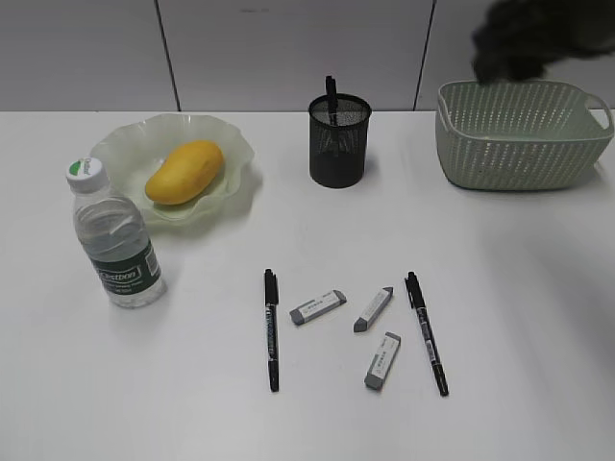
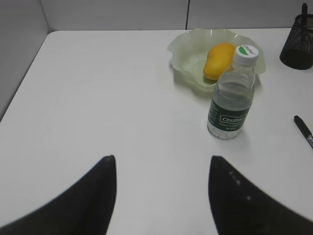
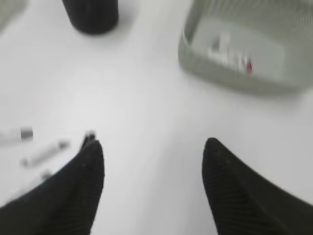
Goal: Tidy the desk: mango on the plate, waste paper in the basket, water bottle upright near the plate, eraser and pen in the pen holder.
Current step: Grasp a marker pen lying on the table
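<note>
Resting in the ruffled translucent plate (image 1: pixel 235 154): a smooth oblong mango (image 1: pixel 184 172).

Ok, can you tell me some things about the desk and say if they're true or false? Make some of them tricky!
1. The mango is lying on the plate. True.
2. The water bottle has tipped over on its side. False: it stands upright on the desk, beside the plate.
3. Three erasers are on the desk between two pens. True: one eraser, a second eraser and a third eraser lie between the left pen and the right pen.
4. The pen holder is empty. False: a dark pen sticks out of its top.
5. The left gripper is holding the bottle. False: it is open and holds nothing.
</note>
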